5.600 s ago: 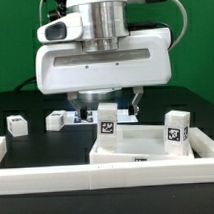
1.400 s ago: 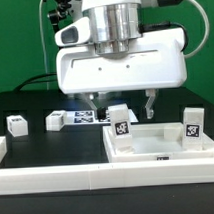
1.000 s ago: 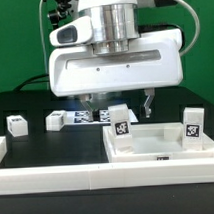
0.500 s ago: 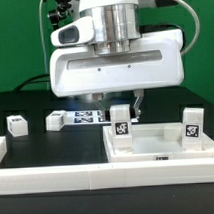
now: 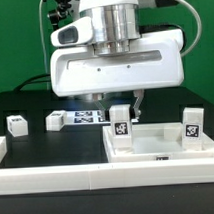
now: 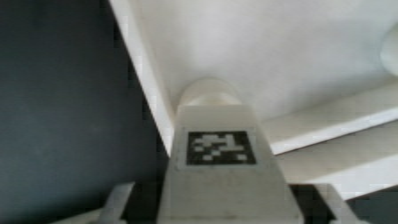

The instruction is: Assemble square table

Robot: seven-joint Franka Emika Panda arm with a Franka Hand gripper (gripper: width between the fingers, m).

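Note:
The white square table top lies flat at the exterior view's right, inside the corner of the rails. Two tagged white legs stand upright on it: one at its left corner, one at its right. My gripper hangs straight above the left leg, with the fingers closed against its upper sides. In the wrist view that leg fills the space between the fingers, over the slab's corner. Two more legs lie loose on the black table, one left of the other.
White barrier rails run along the front and up the right side. The marker board lies flat behind the gripper, between the loose legs and the table top. The dark table shows left of the slab.
Over the last second the fingers have drawn in from wide open to the sides of the left leg. Since 5.6 s ago the table top and its legs have shifted right.

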